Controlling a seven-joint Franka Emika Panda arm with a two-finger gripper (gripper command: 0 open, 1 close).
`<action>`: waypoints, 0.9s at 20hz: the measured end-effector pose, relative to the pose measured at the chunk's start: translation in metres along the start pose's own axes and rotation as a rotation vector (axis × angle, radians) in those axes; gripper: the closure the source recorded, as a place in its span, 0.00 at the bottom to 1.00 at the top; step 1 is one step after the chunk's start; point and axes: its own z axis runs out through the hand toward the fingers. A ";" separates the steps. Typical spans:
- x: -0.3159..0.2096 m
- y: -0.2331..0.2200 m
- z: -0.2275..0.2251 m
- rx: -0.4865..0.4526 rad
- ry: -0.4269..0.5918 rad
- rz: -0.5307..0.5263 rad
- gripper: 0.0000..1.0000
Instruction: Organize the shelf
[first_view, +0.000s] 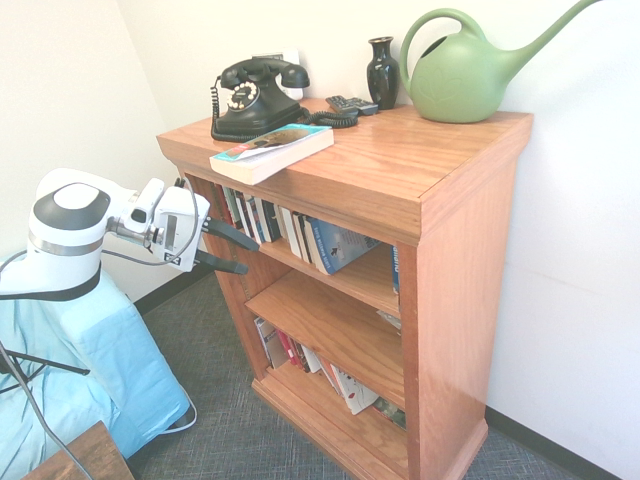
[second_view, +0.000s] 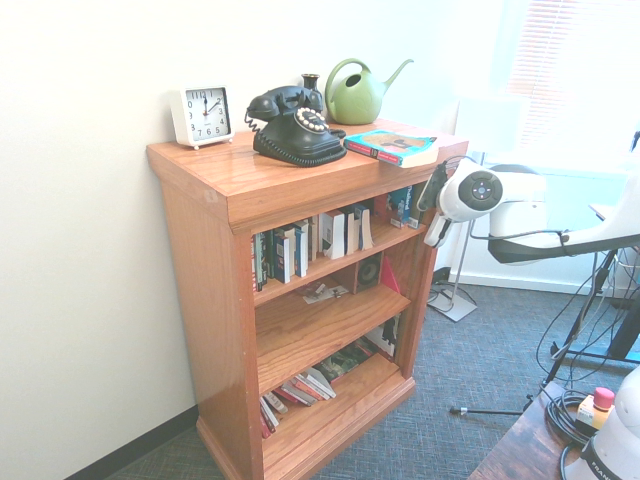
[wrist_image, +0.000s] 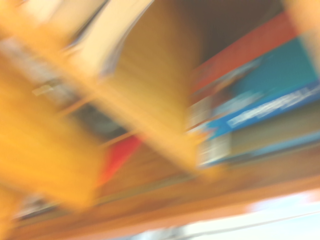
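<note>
The shelf (first_view: 420, 170) (second_view: 235, 185) is a reddish-brown wooden bookcase with a thick top. A teal-covered book (first_view: 272, 150) (second_view: 392, 147) lies flat at the top's front corner and overhangs the edge. Upright books (first_view: 300, 230) (second_view: 310, 240) fill the upper level, and more books (first_view: 320, 370) (second_view: 300, 390) lean and lie on the bottom level. My gripper (first_view: 250, 257) (second_view: 433, 205) hangs open just below the overhang, beside that corner, with nothing between its fingers. The wrist view is blurred and shows wood and blue and red book spines (wrist_image: 260, 100).
On the top stand a black rotary telephone (first_view: 255, 95) (second_view: 293, 125), a dark vase (first_view: 382, 72), a green watering can (first_view: 460, 75) (second_view: 357, 92) and a white clock (second_view: 203, 115). Loose papers (second_view: 325, 293) lie on the middle level. A wall backs the shelf.
</note>
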 end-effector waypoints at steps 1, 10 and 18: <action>0.003 0.000 -0.002 -0.029 0.041 -0.006 0.00; 0.026 0.005 -0.034 -0.190 0.222 -0.047 0.00; 0.029 -0.009 -0.052 -0.182 0.330 -0.121 0.00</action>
